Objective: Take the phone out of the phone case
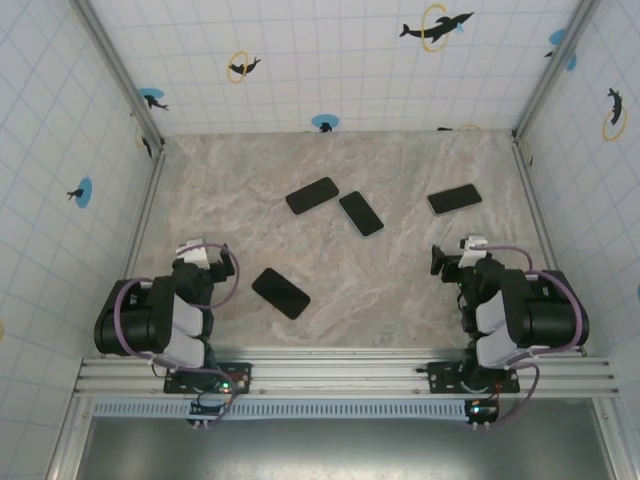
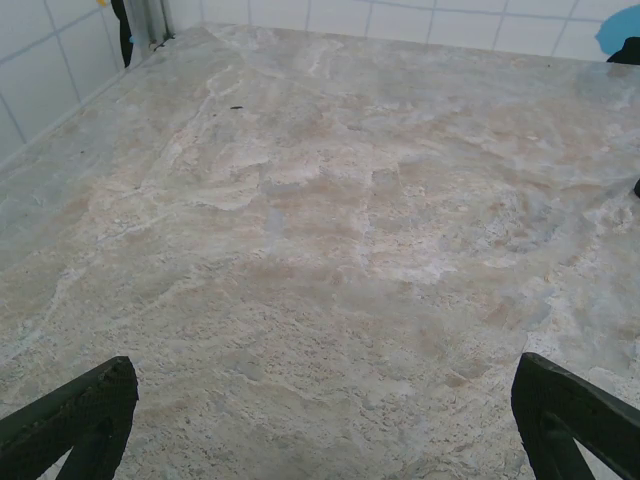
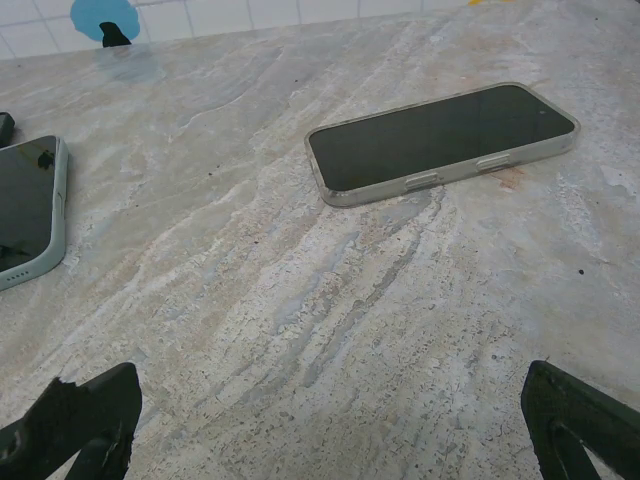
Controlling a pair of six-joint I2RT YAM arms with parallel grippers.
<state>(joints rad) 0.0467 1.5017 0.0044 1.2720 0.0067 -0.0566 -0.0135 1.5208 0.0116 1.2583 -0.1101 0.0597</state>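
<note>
Several dark phones lie flat on the marbled table (image 1: 220, 200). A phone in a clear case (image 1: 454, 199) lies at the right, just ahead of my right gripper (image 1: 452, 260). In the right wrist view this cased phone (image 3: 440, 140) lies screen up, beyond the open gripper (image 3: 325, 400). A second phone with a pale case (image 3: 25, 210) (image 1: 361, 213) sits at the left edge. Another phone (image 1: 312, 195) lies mid-table, and one (image 1: 280, 293) lies near my left gripper (image 1: 203, 257). The left gripper (image 2: 325, 400) is open over bare table.
Tiled walls with dolphin stickers (image 1: 437, 25) and metal corner posts (image 1: 130, 90) close the table in on three sides. The arm bases sit on a rail (image 1: 340, 372) at the near edge. Open table surface (image 2: 320, 220) stretches ahead of the left gripper.
</note>
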